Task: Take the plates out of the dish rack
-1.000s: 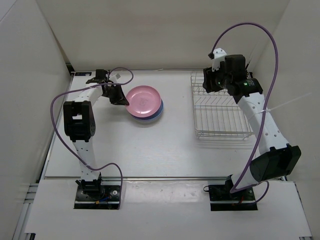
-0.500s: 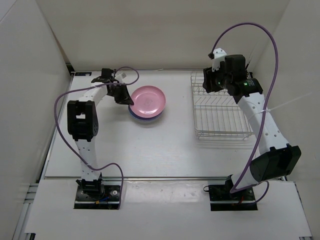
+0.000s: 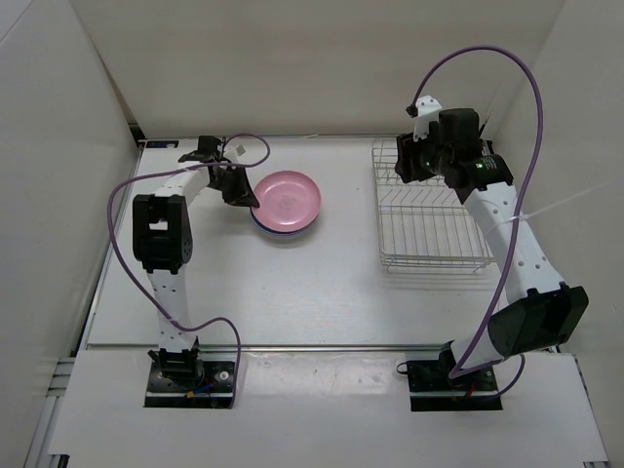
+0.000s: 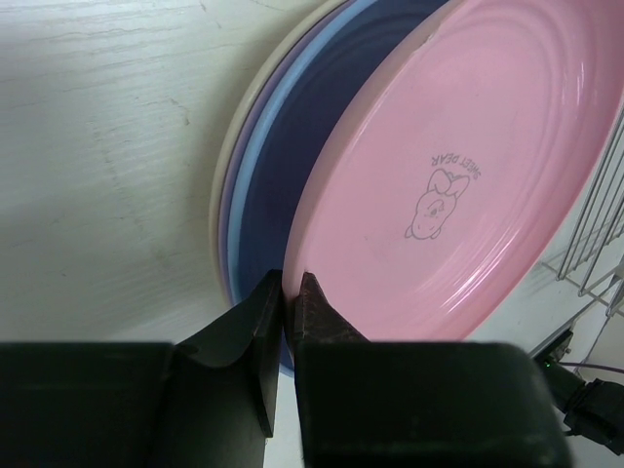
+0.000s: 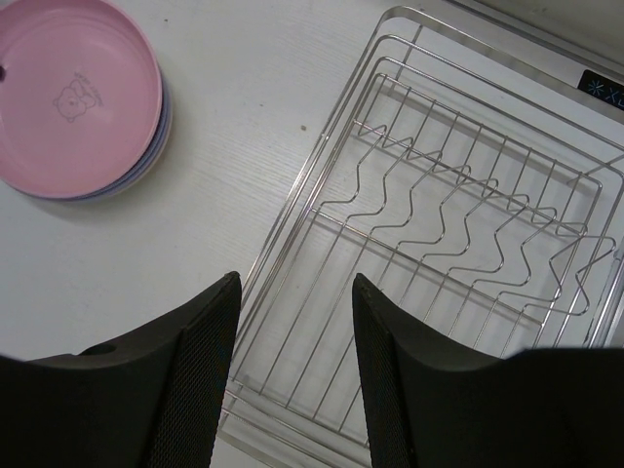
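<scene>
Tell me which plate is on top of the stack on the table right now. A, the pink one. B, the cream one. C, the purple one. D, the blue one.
A: the pink plate sits uppermost, its rim pinched in the left gripper, with the blue plate directly under it.
</scene>
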